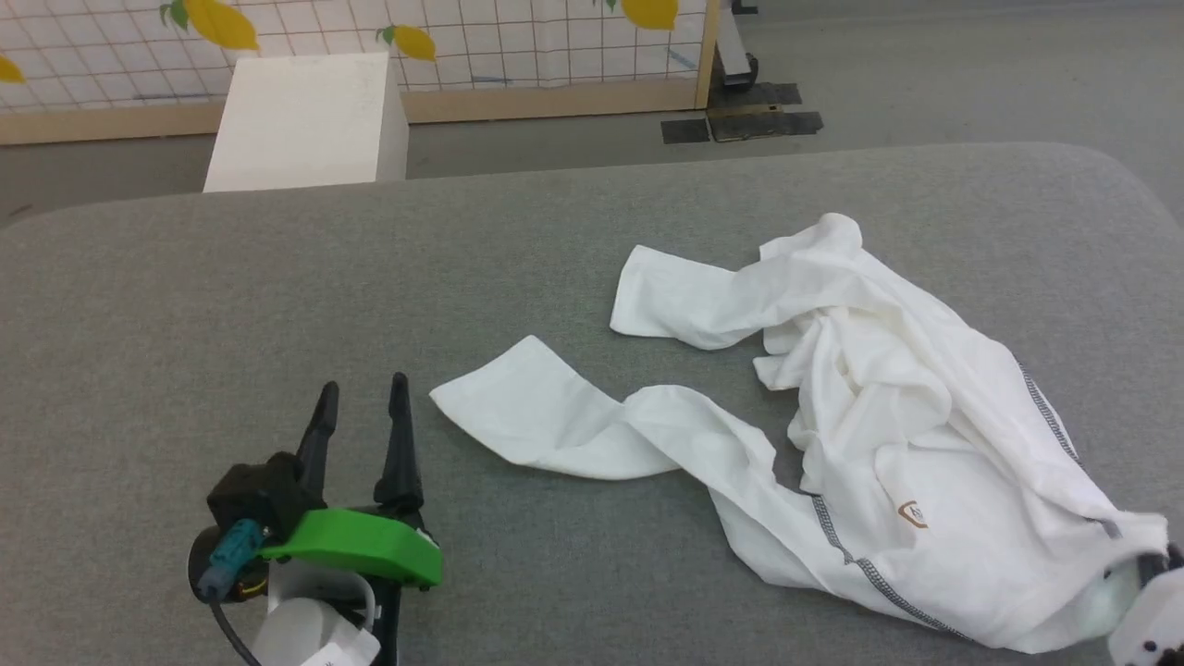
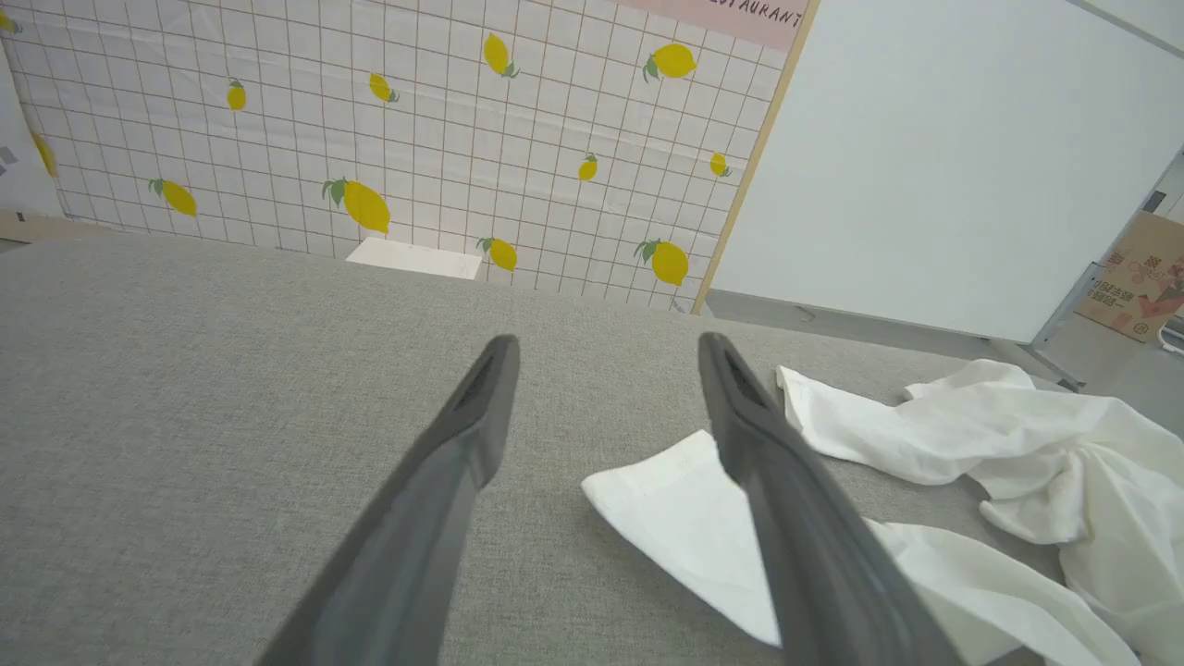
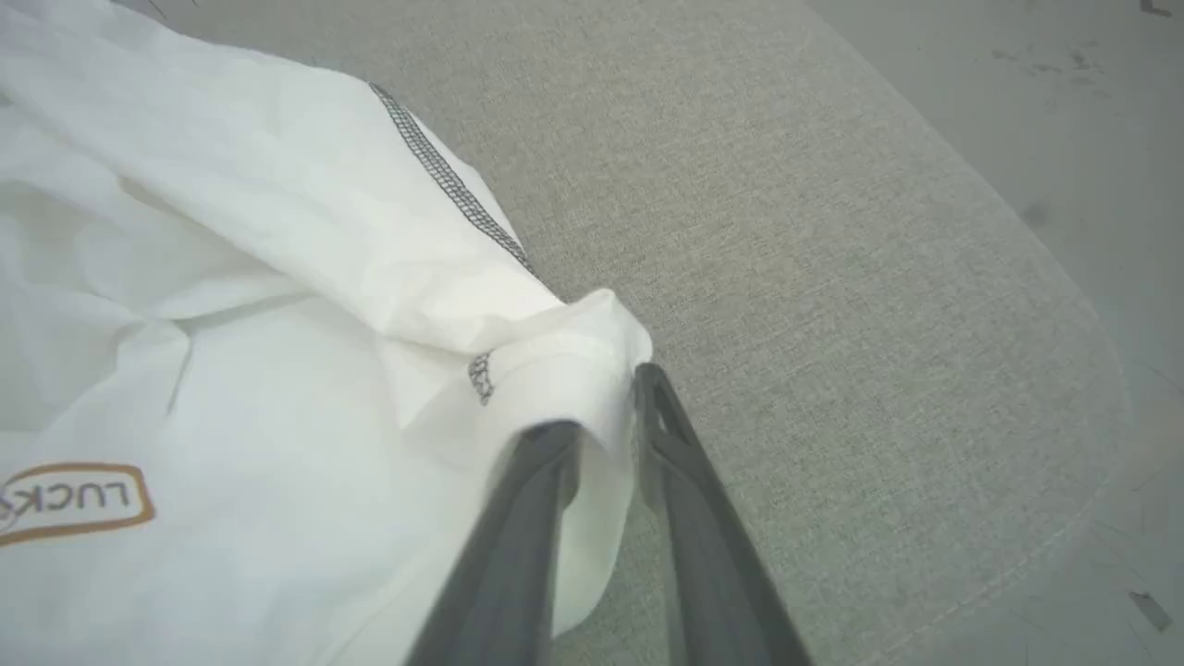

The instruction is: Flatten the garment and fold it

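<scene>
The garment (image 1: 888, 444), a white T-shirt with grey zigzag seams, lies crumpled on the right half of the grey padded table (image 1: 277, 305). One sleeve or flap stretches left toward my left gripper (image 1: 363, 387). A small brown-outlined patch (image 1: 912, 514) faces up near the front. My left gripper (image 2: 608, 342) is open and holds nothing; a white corner of the garment (image 2: 1017, 435) lies just right of its right finger. My right gripper (image 3: 601, 402) is shut on a bunched edge of the garment (image 3: 277, 277) at its front right corner, beside the "LUCKY" patch (image 3: 74, 499).
A white box (image 1: 305, 120) stands on the floor behind the table's far left edge. A lemon-print grid screen (image 1: 518, 46) closes off the back. The table's rounded right edge (image 3: 1064, 305) falls off to the floor close to my right gripper.
</scene>
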Motion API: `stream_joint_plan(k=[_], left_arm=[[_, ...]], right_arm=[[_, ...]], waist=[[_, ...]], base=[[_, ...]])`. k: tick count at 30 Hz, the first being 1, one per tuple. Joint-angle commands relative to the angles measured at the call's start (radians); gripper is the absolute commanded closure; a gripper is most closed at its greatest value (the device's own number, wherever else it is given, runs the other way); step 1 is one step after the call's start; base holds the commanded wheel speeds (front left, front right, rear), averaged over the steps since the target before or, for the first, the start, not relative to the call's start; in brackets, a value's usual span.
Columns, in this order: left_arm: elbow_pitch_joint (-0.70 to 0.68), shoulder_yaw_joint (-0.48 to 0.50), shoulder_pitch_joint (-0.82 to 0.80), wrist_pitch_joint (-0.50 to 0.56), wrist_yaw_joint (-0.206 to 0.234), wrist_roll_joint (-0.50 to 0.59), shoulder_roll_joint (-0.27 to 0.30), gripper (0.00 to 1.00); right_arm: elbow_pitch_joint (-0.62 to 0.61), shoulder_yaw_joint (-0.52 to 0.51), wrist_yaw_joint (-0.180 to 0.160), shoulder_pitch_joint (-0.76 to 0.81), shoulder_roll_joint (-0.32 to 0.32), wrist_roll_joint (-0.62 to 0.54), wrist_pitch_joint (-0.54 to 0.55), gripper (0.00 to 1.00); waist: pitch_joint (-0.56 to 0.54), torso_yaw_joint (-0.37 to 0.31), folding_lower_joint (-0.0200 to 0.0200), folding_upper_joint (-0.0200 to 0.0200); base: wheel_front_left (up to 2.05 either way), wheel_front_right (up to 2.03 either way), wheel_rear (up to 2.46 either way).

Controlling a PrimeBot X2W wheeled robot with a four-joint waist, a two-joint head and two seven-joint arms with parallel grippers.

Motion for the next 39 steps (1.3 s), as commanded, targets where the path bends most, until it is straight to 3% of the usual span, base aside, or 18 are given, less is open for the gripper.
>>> stream_joint_plan(k=[1, 8, 14, 20, 23, 28, 35, 38, 39], left_arm=[[0.007, -0.008, 0.016, -0.004, -0.011, 0.014, -0.003, 0.0], [0.032, -0.129, -0.016, -0.004, -0.045, 0.011, -0.004, 0.0], [0.065, -0.357, -0.092, 0.048, -0.067, -0.049, -0.005, 0.0], [0.157, -0.559, -0.184, 0.23, -0.067, -0.102, -0.005, 0.0], [0.218, -0.637, -0.253, 0.342, -0.054, -0.063, -0.005, 0.0], [0.301, -0.716, -0.347, 0.5, -0.065, -0.007, 0.003, 0.0], [0.406, -0.801, -0.403, 0.732, -0.092, -0.06, 0.016, 0.0], [0.423, -0.82, -0.409, 0.8, -0.094, -0.1, 0.019, 1.0], [0.421, -0.822, -0.409, 0.803, -0.095, -0.11, 0.019, 1.0]], right_arm=[[-0.024, 0.029, -0.001, 0.005, -0.001, 0.013, -0.039, 0.0], [-0.224, 0.168, -0.001, 0.037, -0.001, 0.003, -0.199, 0.0], [-0.321, 0.268, -0.001, 0.063, -0.001, -0.01, -0.236, 0.0], [-0.329, 0.316, -0.001, 0.062, -0.001, -0.004, -0.243, 0.0], [-0.316, 0.343, -0.001, 0.051, -0.001, 0.01, -0.251, 0.0], [-0.29, 0.381, -0.001, 0.019, -0.001, 0.031, -0.273, 0.0], [-0.257, 0.413, -0.001, -0.019, -0.001, 0.051, -0.299, 0.0], [-0.245, 0.419, -0.001, -0.032, -0.001, 0.053, -0.307, 0.0], [-0.242, 0.421, -0.001, -0.035, -0.001, 0.054, -0.309, 0.0]], waist=[[-0.004, -0.009, 0.0, 0.0], [-0.007, -0.034, 0.0, 0.0], [0.001, -0.058, 0.0, 0.0], [0.028, -0.098, 0.0, 0.0], [0.049, -0.117, 0.0, 0.0], [0.087, -0.138, 0.0, 0.0], [0.133, -0.144, 0.0, 0.0], [0.142, -0.142, 0.0, 0.0], [0.143, -0.141, 0.0, 0.0]], base=[[0.0, 0.0, 0.0], [0.0, 0.0, 0.0], [0.0, 0.0, 0.0], [0.0, 0.0, 0.0], [0.0, 0.0, 0.0], [0.0, 0.0, 0.0], [0.0, 0.0, 0.0], [0.0, 0.0, 0.0], [0.0, 0.0, 0.0]])
